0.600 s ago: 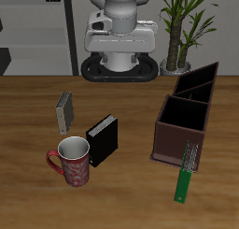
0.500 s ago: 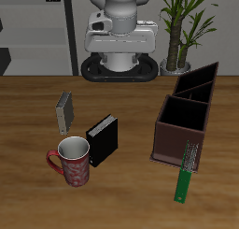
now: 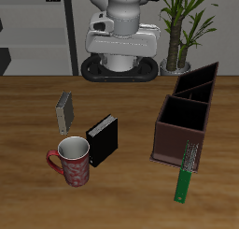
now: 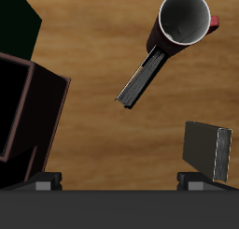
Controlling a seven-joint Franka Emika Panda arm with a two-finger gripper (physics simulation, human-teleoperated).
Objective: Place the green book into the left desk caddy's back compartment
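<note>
1. Green book [image 3: 187, 173] lies flat on the table, near the front edge, one end touching the left desk caddy [image 3: 177, 144].
2. Back compartment [image 3: 200, 81] holds nothing.
3. Gripper [image 4: 119, 179] spread apart, holding nothing, up over the table behind the black book [image 4: 140, 78] and red mug [image 4: 184, 20].

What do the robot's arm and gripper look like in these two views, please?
In the exterior view, the arm is glossy white with rounded segments and dark grey joint seams, on a black base plate. In the wrist view, the gripper shows only as a dark grey body edge with two small black finger tips. No cables or markings are visible.
</note>
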